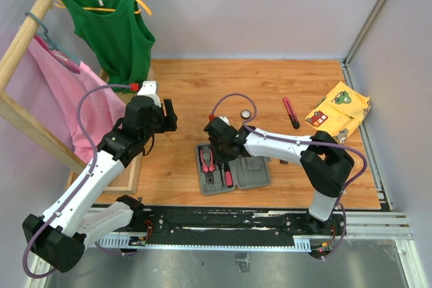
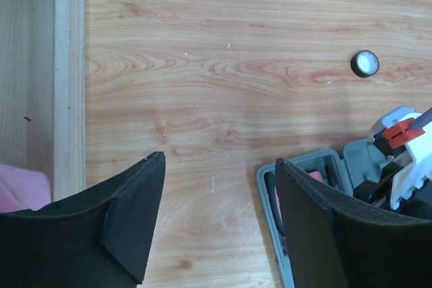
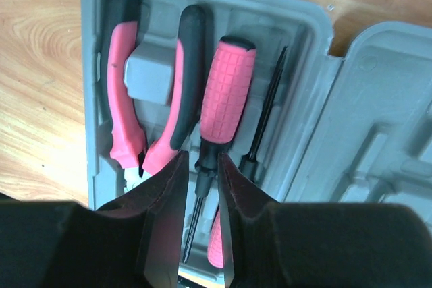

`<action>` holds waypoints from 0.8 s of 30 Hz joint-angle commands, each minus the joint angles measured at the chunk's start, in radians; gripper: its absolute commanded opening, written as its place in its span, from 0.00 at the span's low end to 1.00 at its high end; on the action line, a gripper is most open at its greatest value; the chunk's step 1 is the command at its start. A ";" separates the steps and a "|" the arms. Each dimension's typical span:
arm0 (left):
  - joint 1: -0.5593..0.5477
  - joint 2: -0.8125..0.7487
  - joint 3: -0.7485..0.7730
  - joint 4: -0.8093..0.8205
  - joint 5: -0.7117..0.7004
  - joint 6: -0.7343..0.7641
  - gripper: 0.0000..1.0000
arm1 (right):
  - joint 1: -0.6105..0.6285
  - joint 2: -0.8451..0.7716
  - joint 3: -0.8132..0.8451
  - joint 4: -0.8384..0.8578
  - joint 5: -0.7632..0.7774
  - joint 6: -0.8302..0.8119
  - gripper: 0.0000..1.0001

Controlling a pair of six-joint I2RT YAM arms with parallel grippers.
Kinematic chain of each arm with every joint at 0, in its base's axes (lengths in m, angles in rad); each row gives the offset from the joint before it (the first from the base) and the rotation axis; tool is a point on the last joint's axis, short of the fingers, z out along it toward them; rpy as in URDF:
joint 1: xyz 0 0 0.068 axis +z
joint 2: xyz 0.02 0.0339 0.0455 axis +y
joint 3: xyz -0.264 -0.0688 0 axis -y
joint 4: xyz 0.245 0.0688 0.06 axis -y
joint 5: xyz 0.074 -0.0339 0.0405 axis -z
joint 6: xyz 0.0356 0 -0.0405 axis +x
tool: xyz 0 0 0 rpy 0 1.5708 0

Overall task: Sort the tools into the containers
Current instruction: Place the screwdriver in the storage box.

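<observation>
**toolnoob:** How should this step be handled? On the tabletop [image 1: 182, 79] the grey tool case [image 1: 251, 173] lies open toward 6 o'clock, and the right claw [image 3: 202, 158] is hung right over its tray.

**benchrat:** The left claw [image 2: 219, 160] is spread wide with nothing in it, off at 10 o'clock of the case, so it can be ignored. The right claw is drawn nearly closed around the shaft of the pink screwdriver [image 3: 226, 92], which lies in its slot at 3 o'clock of the pliers [image 3: 121, 106] in the wrist view. Whether the shaft is pinched or freed can't be told.

**toolnoob:** So what's advised?

**benchrat:** The handle should be seen lying flat first. Then the claw should be eased apart and raised straight up, so the shaft isn't dragged out. After that the pink cutter [image 1: 291, 112], at about 2 o'clock of the case, would probably be fetched, then the small disc [image 1: 248, 114] at 12 o'clock.
</observation>
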 commanded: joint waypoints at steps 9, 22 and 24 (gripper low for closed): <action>0.009 0.003 -0.007 0.005 0.016 0.009 0.70 | 0.042 0.059 0.047 -0.062 0.020 -0.020 0.25; 0.009 -0.001 -0.009 0.005 0.015 0.009 0.70 | 0.045 0.053 0.065 -0.086 0.117 -0.017 0.21; 0.009 0.001 -0.009 0.006 0.017 0.009 0.69 | 0.045 0.054 0.068 -0.079 0.128 -0.018 0.21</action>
